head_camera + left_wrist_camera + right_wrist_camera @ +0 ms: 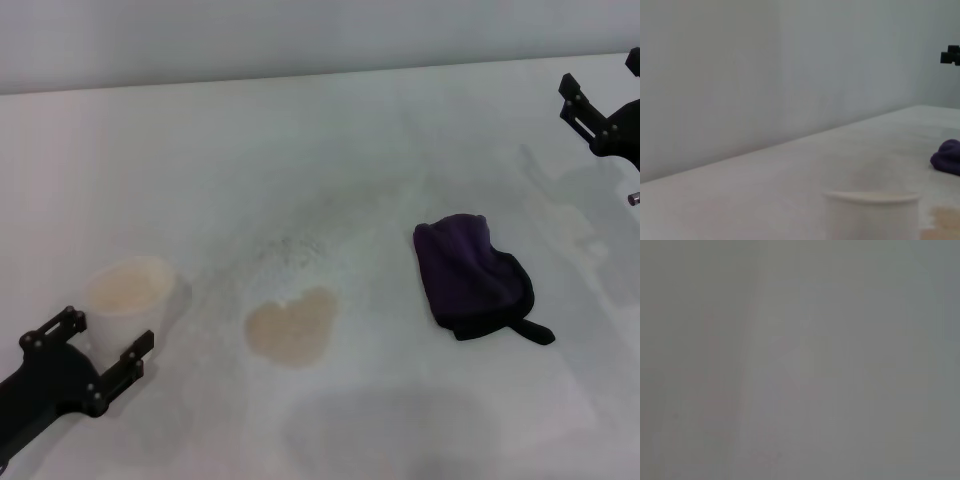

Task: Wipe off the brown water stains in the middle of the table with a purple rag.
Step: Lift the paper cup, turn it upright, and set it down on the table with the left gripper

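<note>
The brown water stain (292, 328) is a tan, heart-shaped patch on the white table (300, 140), near the middle front. The purple rag (470, 275) lies crumpled to its right, with its black tab pointing toward the front right. The rag (947, 156) and the stain's edge (945, 220) also show in the left wrist view. My left gripper (108, 333) is at the front left, closed on a white paper cup (130, 295). My right gripper (600, 78) is open and empty, raised at the far right, well behind the rag.
The paper cup (872, 212) stands left of the stain and fills the near part of the left wrist view. A faint grey speckled smudge (290, 245) lies behind the stain. The right wrist view shows only a plain grey surface.
</note>
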